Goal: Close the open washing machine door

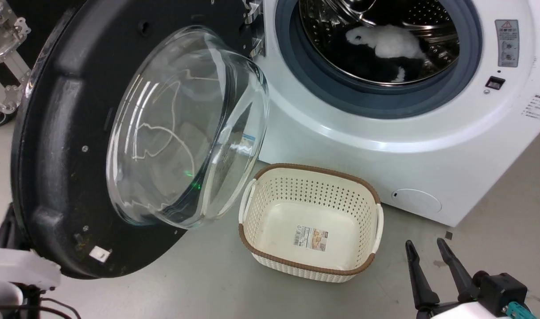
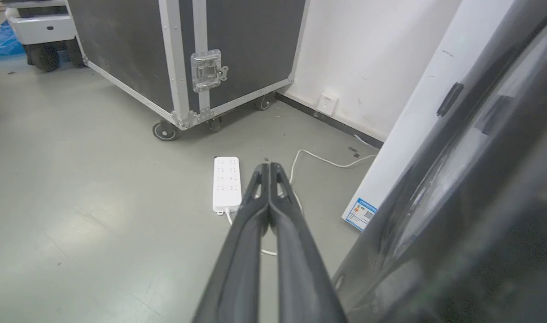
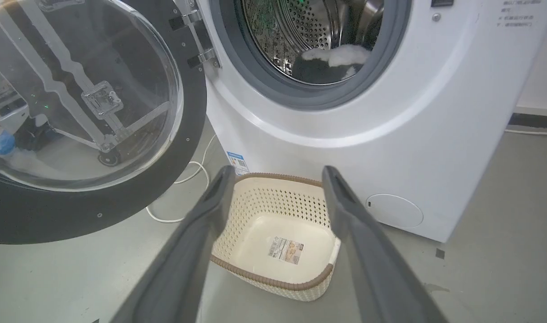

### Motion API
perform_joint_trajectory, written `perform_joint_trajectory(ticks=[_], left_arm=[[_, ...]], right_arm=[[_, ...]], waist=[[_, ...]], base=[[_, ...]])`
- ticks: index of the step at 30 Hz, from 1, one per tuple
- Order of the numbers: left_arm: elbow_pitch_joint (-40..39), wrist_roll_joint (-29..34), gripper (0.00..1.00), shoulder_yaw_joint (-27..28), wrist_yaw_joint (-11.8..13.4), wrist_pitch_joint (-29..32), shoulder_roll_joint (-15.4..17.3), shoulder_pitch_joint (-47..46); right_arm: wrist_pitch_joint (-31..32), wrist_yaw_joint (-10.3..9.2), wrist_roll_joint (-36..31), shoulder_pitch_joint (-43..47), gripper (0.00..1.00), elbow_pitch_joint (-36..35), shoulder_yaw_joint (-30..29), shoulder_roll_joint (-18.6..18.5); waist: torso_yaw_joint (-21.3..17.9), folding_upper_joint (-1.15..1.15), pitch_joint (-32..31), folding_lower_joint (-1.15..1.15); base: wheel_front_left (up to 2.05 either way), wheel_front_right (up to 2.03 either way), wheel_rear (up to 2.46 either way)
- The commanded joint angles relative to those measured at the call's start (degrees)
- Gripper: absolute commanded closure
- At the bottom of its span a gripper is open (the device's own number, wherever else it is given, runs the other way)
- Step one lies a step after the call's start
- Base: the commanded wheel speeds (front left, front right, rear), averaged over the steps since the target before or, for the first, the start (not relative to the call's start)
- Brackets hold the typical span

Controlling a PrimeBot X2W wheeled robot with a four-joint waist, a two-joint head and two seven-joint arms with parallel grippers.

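The door (image 1: pixel 52 146) stands swung wide open, hanging on its hinges (image 1: pixel 254 26) off the left side of the washer (image 1: pixel 385 146), its inner face turned toward the room. Its broad black rim is scuffed and dusty, with a small white tag low down, and the clear glass bowl (image 1: pixel 185 133) bulges out from the middle, catching reflections. Past it the drum (image 1: pixel 433 22) lies open inside the grey gasket (image 1: pixel 296 66), and a heap of white and dark laundry (image 1: pixel 391 42) sits at its bottom. On the floor (image 1: pixel 207 274) just in front of the washer, below the door's lower edge, is a cream perforated basket (image 1: pixel 314 186) with a brown rim, a printed label (image 1: pixel 312 238) stuck to its bare bottom. The right gripper (image 1: pixel 425 243) hangs low at the lower right, near the basket, fingers spread and pointing at the washer, holding nothing. The left gripper (image 2: pixel 269 167) is behind the door, fingers pressed together with nothing between them, just beside the door's glossy outer face; whether it touches I cannot tell. Beyond it a white power strip (image 2: pixel 227 184) lies on the floor near a wheeled black case (image 2: pixel 120 45).
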Motion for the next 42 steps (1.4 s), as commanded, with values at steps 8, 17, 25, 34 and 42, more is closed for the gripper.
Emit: perform_joint_trajectory(ticks=[8,17,25,34,42], left_arm=[[-11.0,-15.8,1.00,-16.8,-1.1,8.4,7.6,8.1],[-20.4,-21.1,1.00,-33.4,-1.6,12.2,8.1,5.9],[-21.8,-24.7,1.00,-47.2,-2.1,14.6,7.0,-0.7],[-13.4,-23.5,1.00,-56.1,-2.2,11.4,3.8,-10.3],[-0.2,-19.2,1.00,-56.0,-1.7,5.4,-1.2,-19.5]], right_arm=[[-1.7,0.05,3.5,-0.1,0.00,2.1,0.8,0.0],[-2.8,0.05,5.3,-0.2,0.00,2.8,-0.3,0.0],[-3.6,0.06,6.4,-0.4,0.00,3.3,-2.0,0.0],[-3.8,0.06,6.7,-0.5,0.00,3.0,-2.9,0.0],[-3.8,0.06,7.4,-1.4,0.00,2.3,-2.6,0.0]], waist=[[2.0,0.00,-1.7,-0.01],[2.0,0.00,-2.4,-0.01],[-2.7,0.00,-2.6,-0.01],[-13.6,0.00,-1.6,-0.01],[-22.4,0.00,0.7,-0.01]], base=[[0.00,0.00,0.00],[0.00,0.00,0.00],[0.00,0.00,0.00],[0.00,0.00,0.00],[0.00,0.00,0.00]])
